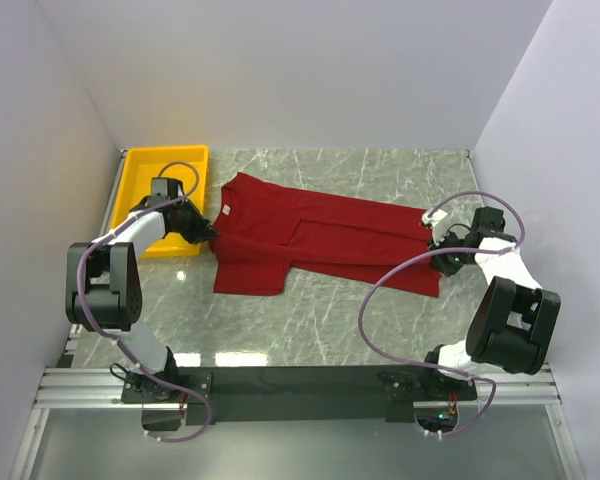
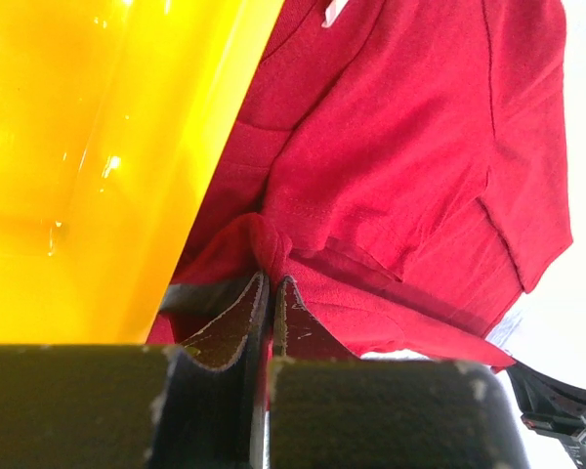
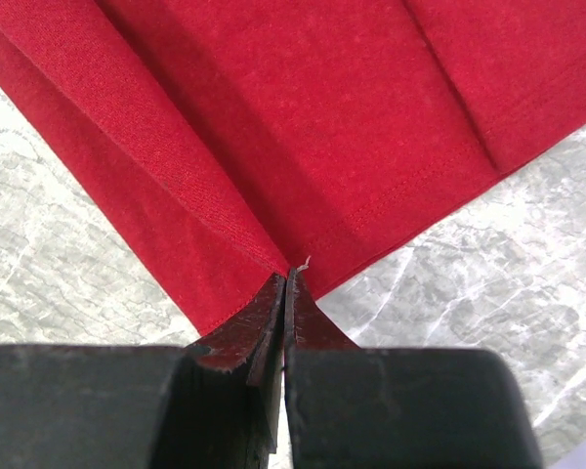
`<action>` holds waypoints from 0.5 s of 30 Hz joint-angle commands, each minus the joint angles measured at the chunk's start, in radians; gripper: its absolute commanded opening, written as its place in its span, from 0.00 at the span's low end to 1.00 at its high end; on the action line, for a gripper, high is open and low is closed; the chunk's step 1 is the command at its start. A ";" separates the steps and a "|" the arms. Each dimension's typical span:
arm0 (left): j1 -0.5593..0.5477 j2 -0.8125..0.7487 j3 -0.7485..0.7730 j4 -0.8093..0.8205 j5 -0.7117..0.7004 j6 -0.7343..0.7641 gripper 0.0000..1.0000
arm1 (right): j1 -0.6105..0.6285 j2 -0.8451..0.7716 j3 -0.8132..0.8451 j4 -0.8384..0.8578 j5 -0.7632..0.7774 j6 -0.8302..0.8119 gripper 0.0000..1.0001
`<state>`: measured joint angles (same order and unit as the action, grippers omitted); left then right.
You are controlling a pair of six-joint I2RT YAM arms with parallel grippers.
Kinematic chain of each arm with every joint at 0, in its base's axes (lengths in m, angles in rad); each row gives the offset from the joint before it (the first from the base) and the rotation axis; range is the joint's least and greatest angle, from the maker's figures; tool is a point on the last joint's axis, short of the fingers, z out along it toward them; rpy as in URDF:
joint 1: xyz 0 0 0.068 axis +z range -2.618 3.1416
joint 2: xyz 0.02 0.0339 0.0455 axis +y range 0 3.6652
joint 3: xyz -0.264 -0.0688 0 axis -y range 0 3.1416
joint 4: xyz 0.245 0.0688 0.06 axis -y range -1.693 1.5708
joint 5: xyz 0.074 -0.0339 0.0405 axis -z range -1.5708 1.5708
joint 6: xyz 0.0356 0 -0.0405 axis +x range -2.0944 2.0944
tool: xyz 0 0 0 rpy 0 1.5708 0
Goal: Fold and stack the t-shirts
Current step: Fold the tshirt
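Overhead, the dark red t-shirt lies stretched left to right across the far middle of the marbled bench, its collar end towards the left and its hem towards the right. A yellow tray sits at the far left, just beside the collar end. The left fingers meet the shirt's left edge next to the tray's near right corner; the right fingers meet its right edge. A flap of the shirt hangs nearer than the rest on the left side.

From the left wrist, the fingers are pressed together with a bunched knot of red cloth caught at their tips. The tray wall fills the left of this view and touches the cloth.

From the right wrist, the fingers are likewise squeezed tight, pinching the hem where two layers fold together, with bare bench showing on both sides
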<state>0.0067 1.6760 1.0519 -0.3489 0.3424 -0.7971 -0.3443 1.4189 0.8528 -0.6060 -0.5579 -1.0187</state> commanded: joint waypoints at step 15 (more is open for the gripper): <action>0.001 0.039 0.063 0.016 -0.017 0.029 0.01 | 0.008 0.043 0.057 0.040 0.027 0.003 0.05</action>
<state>0.0067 1.7119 1.0779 -0.3489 0.3424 -0.7967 -0.3428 1.4578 0.8661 -0.5949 -0.5488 -1.0180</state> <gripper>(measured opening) 0.053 0.055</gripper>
